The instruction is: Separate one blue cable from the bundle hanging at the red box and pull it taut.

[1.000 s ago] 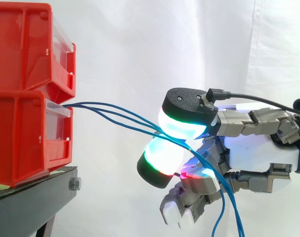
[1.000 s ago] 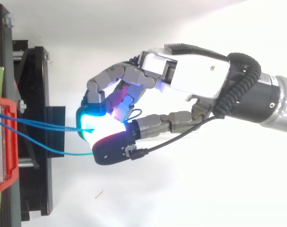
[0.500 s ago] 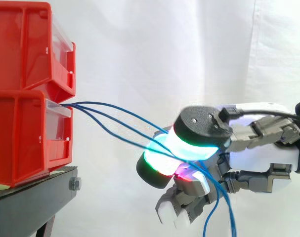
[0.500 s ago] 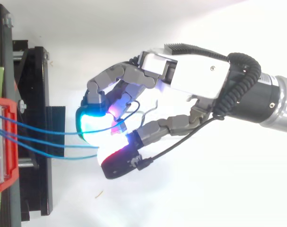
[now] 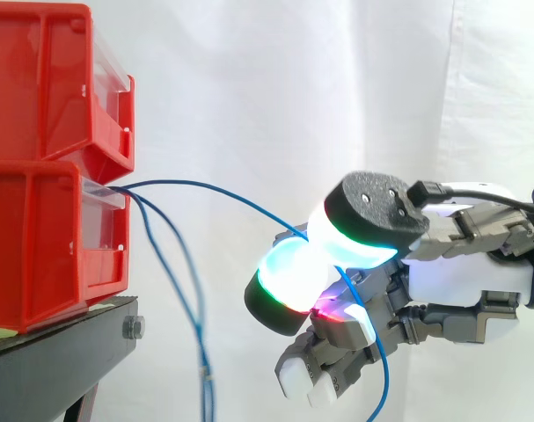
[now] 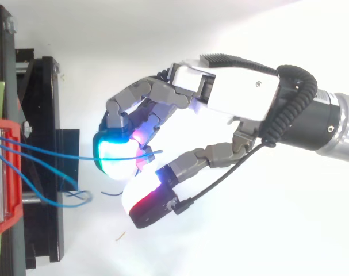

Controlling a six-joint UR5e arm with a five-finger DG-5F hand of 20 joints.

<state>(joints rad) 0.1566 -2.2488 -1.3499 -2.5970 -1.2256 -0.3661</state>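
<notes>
Three thin blue cables come out of the lower red bin [image 5: 47, 246] [image 6: 2, 172]. One blue cable [image 5: 223, 192] [image 6: 59, 152] arcs across to my hand [image 5: 460, 272] [image 6: 231, 92], runs over a glowing fingertip [image 6: 114, 158] and in between the curled fingers, then hangs down below the hand. It sags a little. The thumb pad [image 5: 359, 233] [image 6: 142, 198] stands off to one side of it. The other two blue cables [image 5: 183, 290] [image 6: 33, 187] hang loose close to the bin, apart from the hand.
A second red bin [image 5: 38, 79] sits on top of the lower one. Both rest on a black stand [image 5: 64, 352] [image 6: 45, 115] at the left. A white curtain [image 5: 275, 88] hangs behind.
Two of the three cables have slipped off the hand and dropped down beside the bin. One stays in the fingers. The thumb has swung away from the fingertips.
</notes>
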